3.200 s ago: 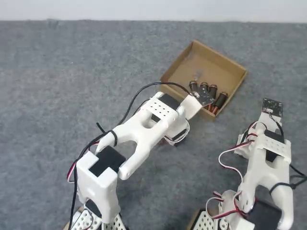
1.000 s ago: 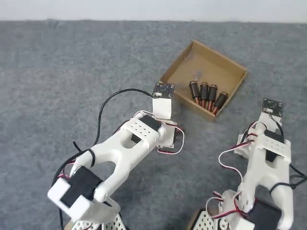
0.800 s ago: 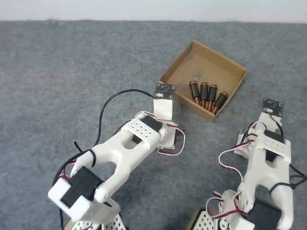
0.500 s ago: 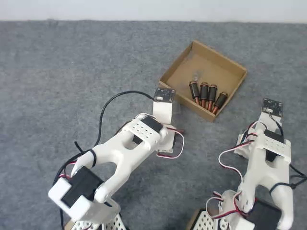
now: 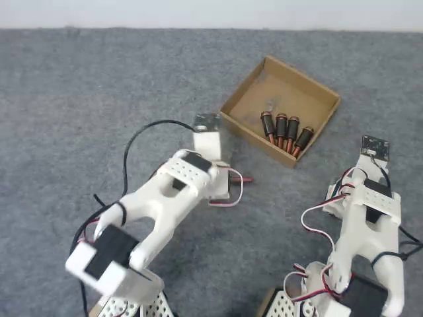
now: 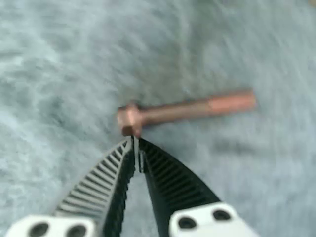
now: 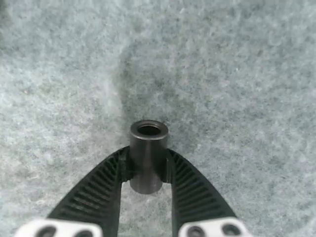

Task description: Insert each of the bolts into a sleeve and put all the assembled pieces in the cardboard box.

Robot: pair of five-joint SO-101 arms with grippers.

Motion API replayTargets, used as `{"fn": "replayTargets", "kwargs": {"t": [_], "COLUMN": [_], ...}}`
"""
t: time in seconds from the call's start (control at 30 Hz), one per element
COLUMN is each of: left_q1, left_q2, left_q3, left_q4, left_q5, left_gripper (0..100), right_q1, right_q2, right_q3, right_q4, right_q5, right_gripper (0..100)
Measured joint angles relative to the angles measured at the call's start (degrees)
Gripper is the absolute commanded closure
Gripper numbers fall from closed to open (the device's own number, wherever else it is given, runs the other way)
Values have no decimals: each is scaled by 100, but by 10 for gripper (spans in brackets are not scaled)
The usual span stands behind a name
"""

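Nearest me, at 5 o'clock on the table (image 5: pixel 99 99), the right arm (image 5: pixel 367 218) stands folded; its right gripper (image 7: pixel 148 160) has its fingers (image 7: pixel 106 182) pressed on both sides of a dark sleeve (image 7: pixel 148 148), whose open bore faces the wrist camera; I cannot tell whether the sleeve rests on the grey surface under it.

At 7 o'clock the left arm (image 5: pixel 175 198) leans out toward the middle of the table; on my wrist feed the left gripper (image 6: pixel 136 143) has its fingers (image 6: pixel 168 182) drawn together to a thin slit with nothing between them; a copper-coloured bolt (image 6: pixel 187 108) lies flat on the table, its head just off the fingertips and its shank running away to one side; I cannot tell whether tips and head touch.

Farther out, at about 1 o'clock from the left arm's wrist and 11 o'clock from the right arm, sits the cardboard box (image 5: pixel 291 92), turned corner-on to me; inside it four assembled pieces (image 5: pixel 285 133) lie side by side along the near wall, dark ends toward the middle of the box.
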Motion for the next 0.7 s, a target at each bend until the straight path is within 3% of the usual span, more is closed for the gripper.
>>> {"fn": "replayTargets", "kwargs": {"t": [0.13,0.37,0.57,0.7], "left_q1": [-220,-501,-782,-791], "left_q2": [703,1055,1055,1108], "left_q3": [-492,-1222,-1319,-1319], "left_q4": [-79,-88,-800,-993], "left_q5": [360,378,431,853], "left_gripper": [989,989,988,988], "right_q1": [0,0,0,0], "right_q2": [0,0,0,0], "right_q3": [0,0,0,0], "right_q4": [0,0,0,0], "right_q5": [0,0,0,0], "right_gripper": [991,991,991,991]}}
